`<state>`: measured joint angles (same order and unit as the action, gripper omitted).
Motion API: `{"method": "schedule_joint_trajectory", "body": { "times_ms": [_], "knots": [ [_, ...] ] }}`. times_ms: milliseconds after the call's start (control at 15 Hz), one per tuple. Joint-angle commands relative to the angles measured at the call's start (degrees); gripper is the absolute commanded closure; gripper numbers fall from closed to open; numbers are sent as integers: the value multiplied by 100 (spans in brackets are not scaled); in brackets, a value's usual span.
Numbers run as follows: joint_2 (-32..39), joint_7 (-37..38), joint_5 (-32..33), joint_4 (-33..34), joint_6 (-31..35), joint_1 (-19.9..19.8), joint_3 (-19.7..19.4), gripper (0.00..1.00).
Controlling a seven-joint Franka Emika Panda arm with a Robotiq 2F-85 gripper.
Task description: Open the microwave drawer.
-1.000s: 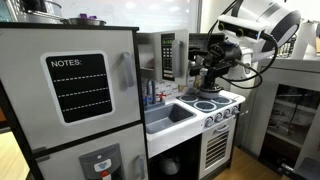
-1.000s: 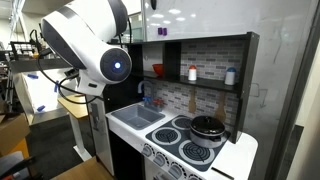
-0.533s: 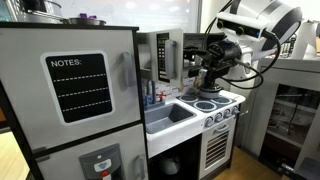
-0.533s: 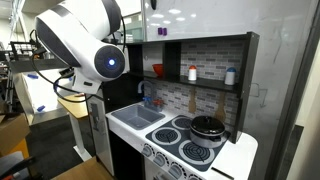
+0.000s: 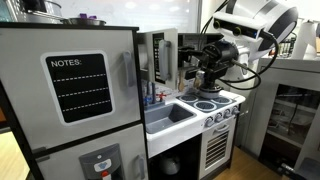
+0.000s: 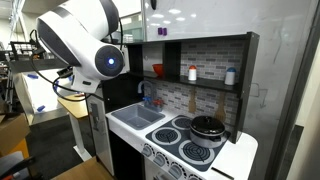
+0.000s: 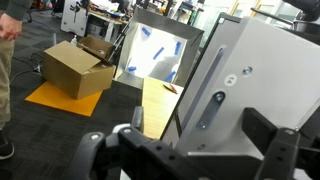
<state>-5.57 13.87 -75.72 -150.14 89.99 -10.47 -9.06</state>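
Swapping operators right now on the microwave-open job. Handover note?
Gripper: open, fingers spread, nothing held. It is up beside the microwave door, above the stove.
Door: looks partly swung out from the cabinet. Whether the fingers touch it can't be told.
Done: approach, and the door seemingly started.
Left: swing the door fully open, then back the arm out, minding the pot below.
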Motion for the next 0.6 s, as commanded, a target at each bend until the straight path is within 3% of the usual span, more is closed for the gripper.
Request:
{"method": "schedule_joint_trajectory", "body": {
  "times_ms": [0, 533],
  "knots": [
    [-42, -71, -28, 3, 129, 70, 84, 0],
    [47, -250, 14, 53, 67, 120, 133, 0]
  ]
}}
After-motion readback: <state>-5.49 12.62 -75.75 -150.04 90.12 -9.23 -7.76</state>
